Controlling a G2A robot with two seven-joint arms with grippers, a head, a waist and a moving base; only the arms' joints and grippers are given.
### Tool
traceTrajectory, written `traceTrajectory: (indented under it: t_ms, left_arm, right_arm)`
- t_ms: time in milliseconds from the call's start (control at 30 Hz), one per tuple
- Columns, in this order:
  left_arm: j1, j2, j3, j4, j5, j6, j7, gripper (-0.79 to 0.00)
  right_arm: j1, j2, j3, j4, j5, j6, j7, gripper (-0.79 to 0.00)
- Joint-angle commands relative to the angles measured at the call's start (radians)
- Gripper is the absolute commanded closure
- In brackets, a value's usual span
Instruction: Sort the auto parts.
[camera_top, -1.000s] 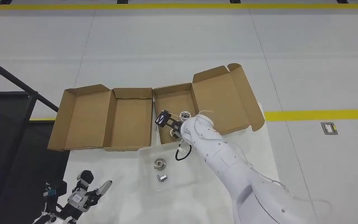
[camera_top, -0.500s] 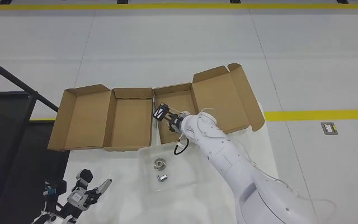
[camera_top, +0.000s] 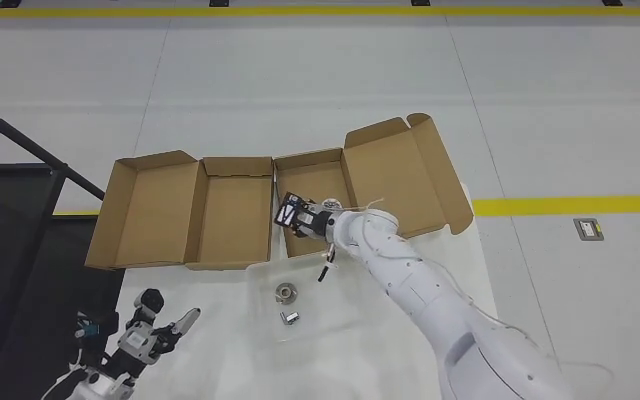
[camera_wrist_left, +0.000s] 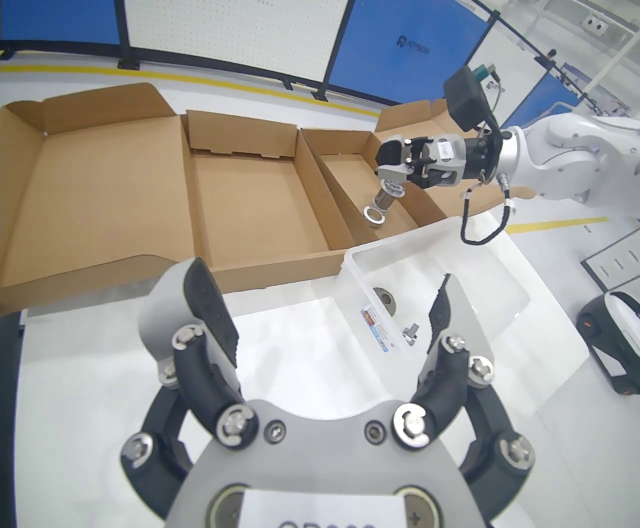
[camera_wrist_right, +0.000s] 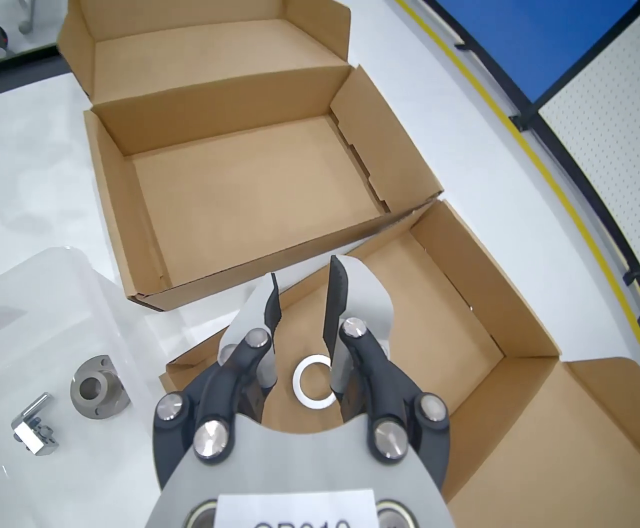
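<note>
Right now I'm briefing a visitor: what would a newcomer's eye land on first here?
The right claw hangs over the right-hand cardboard box, a metal ring lying on the box floor beneath it. Next to that box, a clear bin holds a flanged bushing and a small bracket.

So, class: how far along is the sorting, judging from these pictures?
Done: a ring and another metal part lie in the cardboard box beneath the right gripper. In hand: nothing; that gripper hangs open over the ring, and the left gripper is open too. Left to do: a flange and a bracket sit in the clear bin.
</note>
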Motion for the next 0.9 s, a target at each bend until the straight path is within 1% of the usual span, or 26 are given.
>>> traceTrajectory:
  t_ms: [0,67,167,233,300,367,433,500,867]
  left_arm:
    - [-0.016,0.005,0.000,-0.008,0.022,-0.042,-0.034,-0.785]
    - [-0.033,0.009,0.009,-0.021,0.055,-0.075,-0.061,-0.785]
    - [-0.058,0.015,0.027,-0.039,0.105,-0.119,-0.099,-0.785]
    - [-0.075,0.017,0.042,-0.046,0.128,-0.125,-0.112,-0.785]
    - [-0.092,0.018,0.058,-0.051,0.142,-0.125,-0.123,-0.785]
    - [-0.107,0.019,0.073,-0.056,0.150,-0.114,-0.134,-0.785]
    - [-0.120,0.020,0.089,-0.060,0.157,-0.107,-0.146,-0.785]
    - [-0.127,0.020,0.099,-0.065,0.166,-0.103,-0.156,-0.785]
    - [-0.127,0.020,0.099,-0.065,0.166,-0.103,-0.156,-0.785]
  right_arm:
    - [-0.020,0.021,0.000,-0.030,-0.034,0.011,-0.069,-0.265]
    - [-0.047,0.048,0.007,-0.066,-0.068,0.042,-0.136,-0.286]
    - [-0.106,0.093,0.037,-0.140,-0.097,0.154,-0.180,-0.299]
    - [-0.153,0.131,0.064,-0.221,-0.122,0.193,-0.210,-0.366]
    - [-0.204,0.177,0.100,-0.322,-0.159,0.209,-0.224,-0.585]
    - [-0.268,0.229,0.155,-0.454,-0.197,0.213,-0.206,-0.782]
    - [-0.352,0.284,0.230,-0.623,-0.235,0.200,-0.156,-0.785]
    - [-0.456,0.336,0.319,-0.816,-0.275,0.169,-0.061,-0.785]
    - [-0.456,0.336,0.319,-0.816,-0.275,0.169,-0.061,-0.785]
